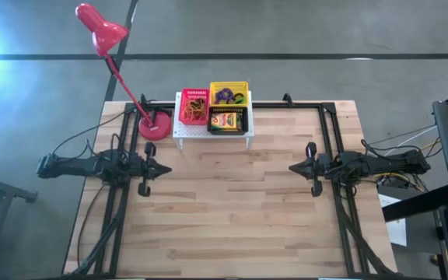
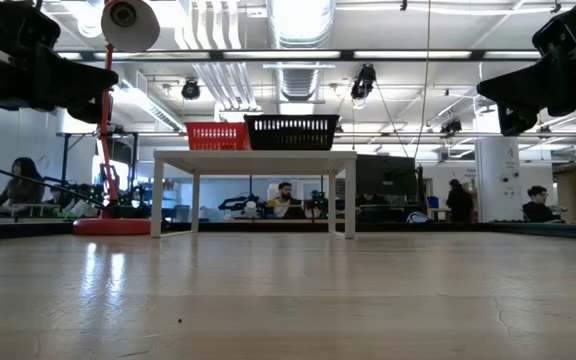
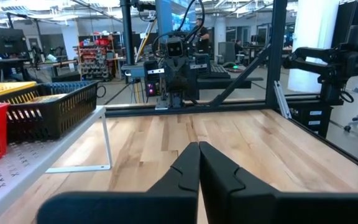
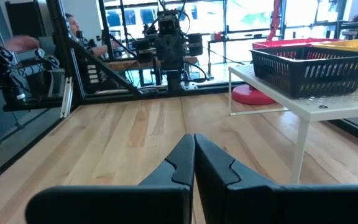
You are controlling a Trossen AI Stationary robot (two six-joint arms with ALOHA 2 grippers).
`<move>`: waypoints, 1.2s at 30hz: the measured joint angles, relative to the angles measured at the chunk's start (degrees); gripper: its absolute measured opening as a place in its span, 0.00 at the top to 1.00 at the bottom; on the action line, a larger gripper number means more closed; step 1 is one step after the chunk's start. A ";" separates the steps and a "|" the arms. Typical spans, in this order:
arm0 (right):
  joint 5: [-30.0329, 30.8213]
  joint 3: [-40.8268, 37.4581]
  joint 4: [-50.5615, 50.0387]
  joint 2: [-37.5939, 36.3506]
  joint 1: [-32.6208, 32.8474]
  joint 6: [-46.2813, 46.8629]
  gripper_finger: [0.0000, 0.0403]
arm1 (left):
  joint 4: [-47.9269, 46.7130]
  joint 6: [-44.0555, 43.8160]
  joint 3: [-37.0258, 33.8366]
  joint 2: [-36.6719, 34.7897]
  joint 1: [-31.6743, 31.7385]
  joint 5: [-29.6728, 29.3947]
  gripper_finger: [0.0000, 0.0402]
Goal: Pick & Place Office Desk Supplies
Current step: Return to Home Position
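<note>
Arms parked apart, everything sorted on the white perforated rack point(image 1: 189, 131).
The left gripper point(image 3: 197, 149) hangs empty, jaws pressed together; tan rubber bands point(image 1: 195, 110) fill the red mesh bin point(image 1: 183, 105), coloured elastic loops point(image 1: 225, 96) the yellow mesh bin point(image 1: 229, 83), a yellow-and-green crayon box point(image 1: 225, 122) the black mesh bin point(image 1: 244, 120); the right gripper point(image 4: 193, 140) mirrors it, jaws pressed together, likely because nothing remains to pick.

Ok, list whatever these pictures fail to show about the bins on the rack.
- Low view: contents of the red bin and black bin, hidden by their walls; yellow bin hidden behind the black one.
- High view: count of rubber bands in the red bin, too small and tangled.
</note>
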 joint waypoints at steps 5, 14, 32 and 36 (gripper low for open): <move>0.02 0.00 0.00 -0.02 0.01 0.00 0.98 | 0.02 0.01 0.00 0.42 0.00 -0.01 0.95; 0.02 0.00 0.00 -0.01 0.02 0.00 0.98 | 0.04 0.00 0.00 0.38 0.00 -0.02 0.94; 0.02 0.00 0.00 -0.02 0.02 0.00 0.98 | 0.08 0.00 0.00 0.38 0.00 -0.04 0.94; 0.02 0.00 0.00 -0.02 0.02 0.00 0.98 | 0.08 0.00 0.00 0.38 0.00 -0.04 0.94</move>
